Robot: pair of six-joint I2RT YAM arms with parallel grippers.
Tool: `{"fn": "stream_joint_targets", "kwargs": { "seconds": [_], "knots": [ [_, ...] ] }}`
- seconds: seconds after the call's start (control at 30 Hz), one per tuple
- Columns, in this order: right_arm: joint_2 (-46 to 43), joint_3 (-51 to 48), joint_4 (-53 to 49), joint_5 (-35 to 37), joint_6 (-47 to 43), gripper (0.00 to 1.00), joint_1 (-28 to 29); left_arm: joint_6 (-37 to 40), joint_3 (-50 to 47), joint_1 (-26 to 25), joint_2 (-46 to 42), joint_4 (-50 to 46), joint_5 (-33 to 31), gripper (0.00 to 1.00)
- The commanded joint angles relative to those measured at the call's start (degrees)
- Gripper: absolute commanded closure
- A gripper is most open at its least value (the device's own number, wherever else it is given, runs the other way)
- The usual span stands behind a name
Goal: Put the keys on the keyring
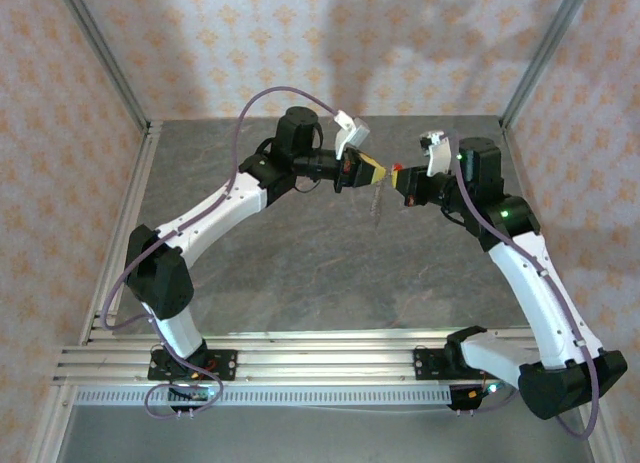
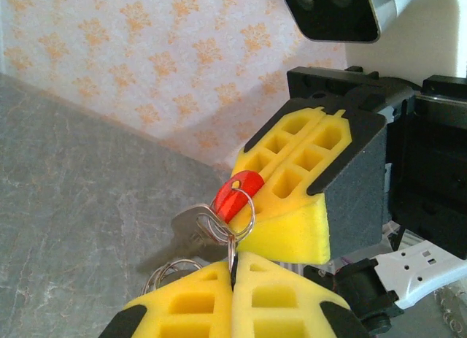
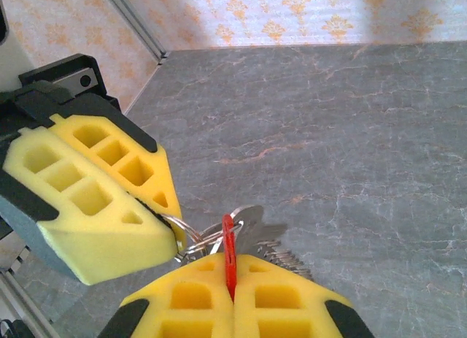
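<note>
**A:** Where was the red key (image 3: 229, 244)?

**B:** It was pinched edge-on in the right pincer (image 3: 232, 272), whose pads were clenched on the plastic head, up in the air over the grey worktop (image 3: 350, 133). Part of the head stuck out past the fingertips. I couldn't tell where the blade lay.

**A:** And the keyring (image 2: 235, 220)?

**B:** The left pincer (image 2: 233, 271) was clenched on its silver wire, so the ring stood just beyond that pincer's tips. The two pincers met almost nose to nose. Neither arm was the nearer one, since each already held its own piece.

**A:** So what did the coming move turn on?

**B:** It turned on how the key's head lay against the ring. The key's long axis ran along the right pincer's closing line and pointed at the ring, with the head touching or overlapping the wire. In my judgement the hole in the head had to be worked onto the ring's coil, which called for a small twist rather than a reach.

**A:** Was it threaded already?

**B:** I couldn't say. From the left wrist the red head showed broadside, with its slot visible and the ring's curve crossing it. From the right wrist the key was only a thin red strip. That view did show a flat silver key (image 3: 252, 221) and a short chain-like strand (image 3: 281, 254) hanging by the ring. The overhead view placed the meeting above the far middle of the worktop, with the strand dangling beneath.
</note>
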Motion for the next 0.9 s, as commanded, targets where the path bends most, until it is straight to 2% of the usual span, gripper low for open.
{"fn": "stream_joint_targets", "kwargs": {
  "seconds": [0.0, 0.17, 0.7, 0.87],
  "knots": [
    [0.3, 3.0, 0.9, -0.7, -0.1, 1.0, -0.9, 0.6, 1.5, 0.1, 0.1, 1.1, 1.3, 1.0],
    [1.9, 3.3, 2.1, -3.4, 0.8, 1.0, -0.3, 0.4, 1.8, 0.0, 0.3, 1.2, 1.3, 1.0],
    [3.3, 2.9, 0.9, -3.5, -1.0, 1.0, 1.3, -0.7, 2.1, -0.9, 0.8, 2.5, 1.0, 1.0],
    [-0.1, -0.6, 1.1, -2.0, -1.2, 1.0, -1.7, -3.7, 0.3, -0.5, -0.1, 6.4, -0.5, 1.0]
  ]
}}
